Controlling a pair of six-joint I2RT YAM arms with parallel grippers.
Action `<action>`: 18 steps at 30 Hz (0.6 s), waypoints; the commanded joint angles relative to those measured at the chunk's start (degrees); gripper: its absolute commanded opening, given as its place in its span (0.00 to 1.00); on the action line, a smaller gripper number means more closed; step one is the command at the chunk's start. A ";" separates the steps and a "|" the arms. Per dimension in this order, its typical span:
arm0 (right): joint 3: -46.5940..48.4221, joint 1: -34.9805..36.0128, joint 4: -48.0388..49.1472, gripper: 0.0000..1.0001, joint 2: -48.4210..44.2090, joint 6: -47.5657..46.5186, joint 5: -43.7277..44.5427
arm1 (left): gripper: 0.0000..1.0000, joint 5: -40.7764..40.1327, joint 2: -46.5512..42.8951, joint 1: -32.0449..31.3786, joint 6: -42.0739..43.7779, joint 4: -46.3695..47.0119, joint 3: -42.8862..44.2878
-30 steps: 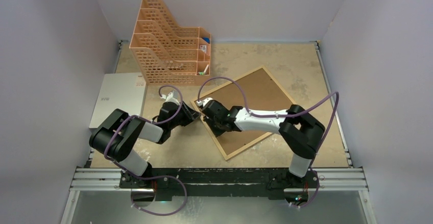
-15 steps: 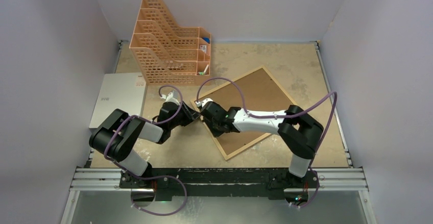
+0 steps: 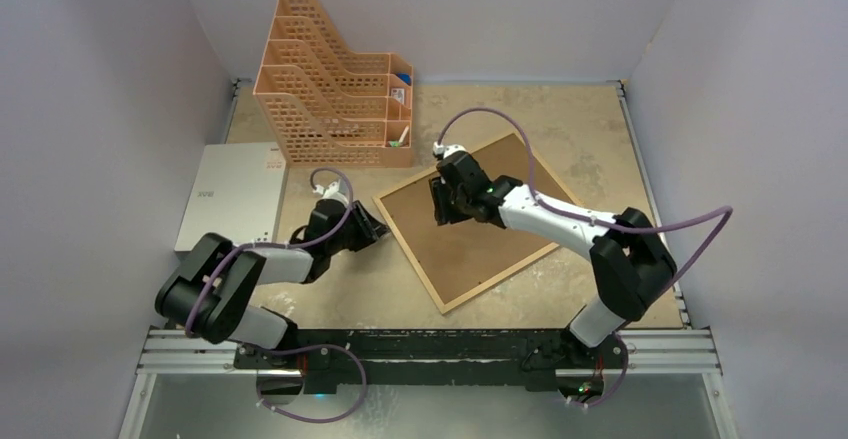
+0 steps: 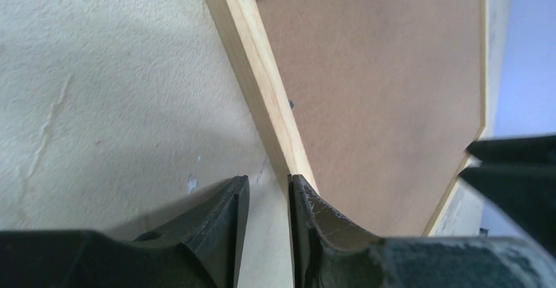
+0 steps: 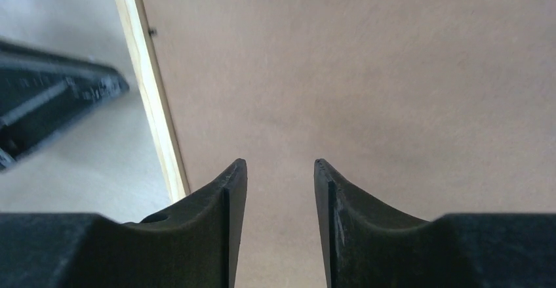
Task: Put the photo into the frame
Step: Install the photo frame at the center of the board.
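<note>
The light-wood frame (image 3: 500, 279) lies face down on the table with its brown backing board (image 3: 470, 239) on top. The photo is not in view. My left gripper (image 3: 381, 227) is at the frame's left rail. In the left wrist view (image 4: 267, 178) its jaws are nearly together with the pale wood rail (image 4: 252, 71) running down to the right finger and bare table between them. My right gripper (image 3: 438, 202) hovers over the backing board near the frame's far-left side. In the right wrist view (image 5: 280, 162) it is open and empty, with the board (image 5: 360, 71) below and the rail (image 5: 154, 104) to its left.
An orange lattice file organizer (image 3: 335, 94) stands at the back left. A pale grey flat sheet (image 3: 230, 194) lies at the left table edge. Walls close in the table on three sides.
My right gripper has lifted off the frame's left edge beside the left gripper and moved back and right over the backing board. The left arm has shifted only slightly.
</note>
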 commanded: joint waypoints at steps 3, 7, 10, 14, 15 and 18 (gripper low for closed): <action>7.39 -7.81 -7.83 0.46 1.67 6.67 -0.01 | 0.40 -5.22 -7.67 -0.06 7.40 -25.21 5.26; 8.39 -13.31 -13.39 0.53 0.67 11.39 1.20 | 0.49 -6.82 -7.40 -0.06 13.59 -33.41 15.07; 8.45 -17.73 -17.54 0.64 -1.64 14.95 2.99 | 0.60 -6.83 -4.82 -0.06 18.26 -38.51 22.06; 7.27 -24.52 -18.67 0.68 -3.17 16.46 1.01 | 0.72 -8.27 -0.84 -0.06 23.65 -39.39 28.82; 7.11 -25.67 -17.65 0.68 -3.08 16.12 0.26 | 0.73 -8.32 -0.09 -0.06 24.78 -39.09 30.48; 10.20 -26.34 -16.36 0.68 0.18 14.57 -1.52 | 0.73 -7.45 4.77 -0.06 28.16 -38.29 35.30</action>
